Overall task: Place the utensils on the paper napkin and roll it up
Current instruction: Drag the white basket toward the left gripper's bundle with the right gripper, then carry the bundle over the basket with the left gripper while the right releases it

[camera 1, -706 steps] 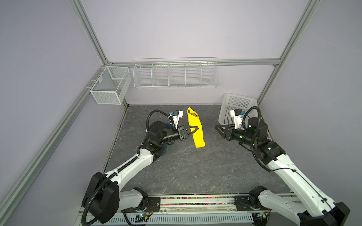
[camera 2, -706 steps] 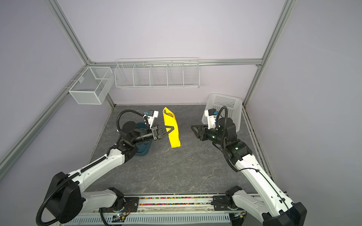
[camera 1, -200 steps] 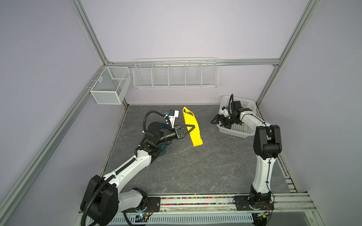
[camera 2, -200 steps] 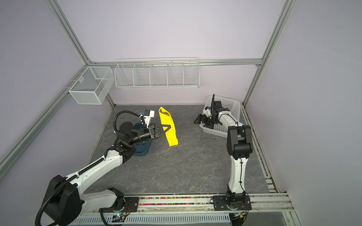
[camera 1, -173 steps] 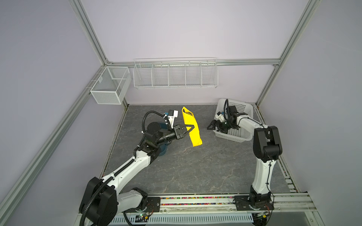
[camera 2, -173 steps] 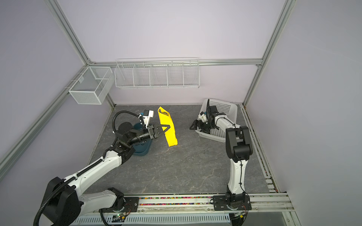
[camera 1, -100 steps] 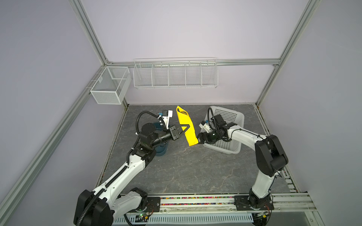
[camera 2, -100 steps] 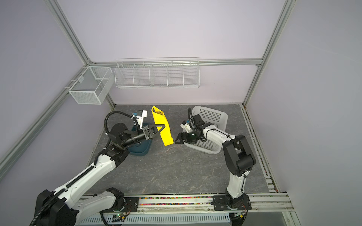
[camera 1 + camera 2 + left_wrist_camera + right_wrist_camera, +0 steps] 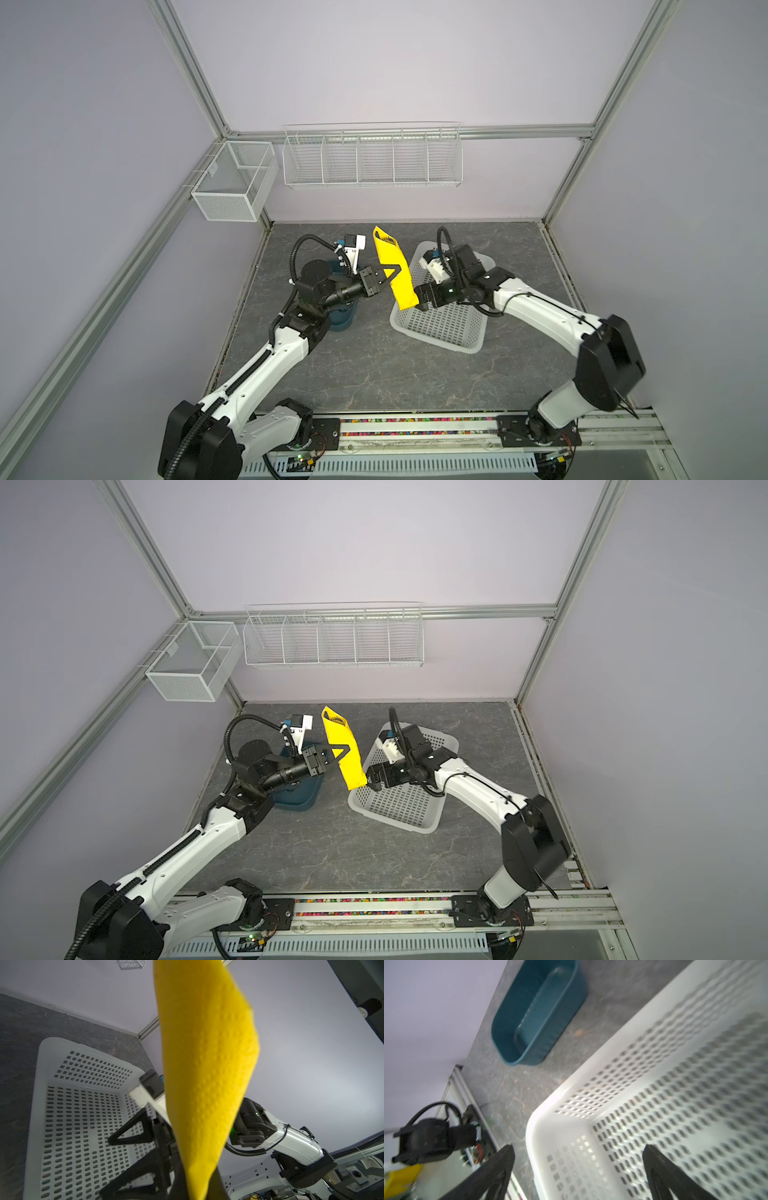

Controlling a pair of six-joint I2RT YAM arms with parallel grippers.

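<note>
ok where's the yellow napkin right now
In both top views the paper napkin is held up in the left gripper near the middle, between the teal tub and the white basket.

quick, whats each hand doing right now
Left hand: closed on the yellow napkin, held up off the table.
Right hand: open, empty, over the white basket.

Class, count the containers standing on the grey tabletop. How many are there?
2. A white perforated basket stands right of centre, under the right arm; a teal tub stands left, partly hidden behind the left arm. The arms could hide something smaller.
</note>
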